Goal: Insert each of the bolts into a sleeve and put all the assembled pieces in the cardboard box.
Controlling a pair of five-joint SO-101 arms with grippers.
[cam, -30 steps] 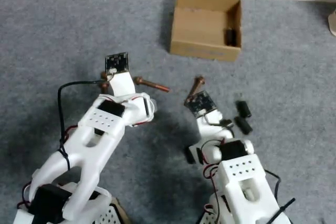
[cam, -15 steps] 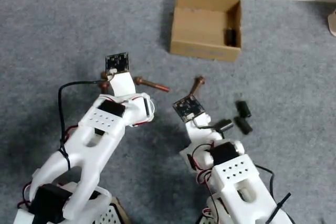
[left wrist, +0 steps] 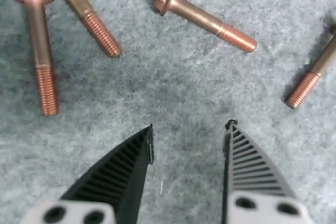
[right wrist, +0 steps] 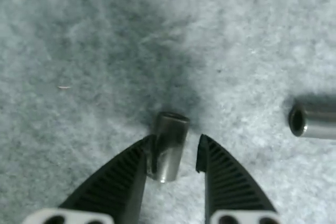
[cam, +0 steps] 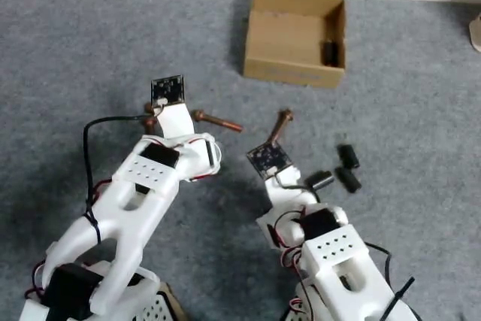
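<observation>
Well short of the box [cam: 290, 73], the right gripper [right wrist: 176, 141] stands apart around a sleeve [right wrist: 169, 148], one finger touching it. The left gripper [left wrist: 189, 128] is open over bare carpet [left wrist: 178, 87], with four bolts [left wrist: 202, 18] just beyond it, boxward. A dark piece [cam: 329, 52] sits inside the box.

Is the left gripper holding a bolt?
No, the left gripper is open over bare carpet, and the bolts lie beyond its fingertips.
</observation>
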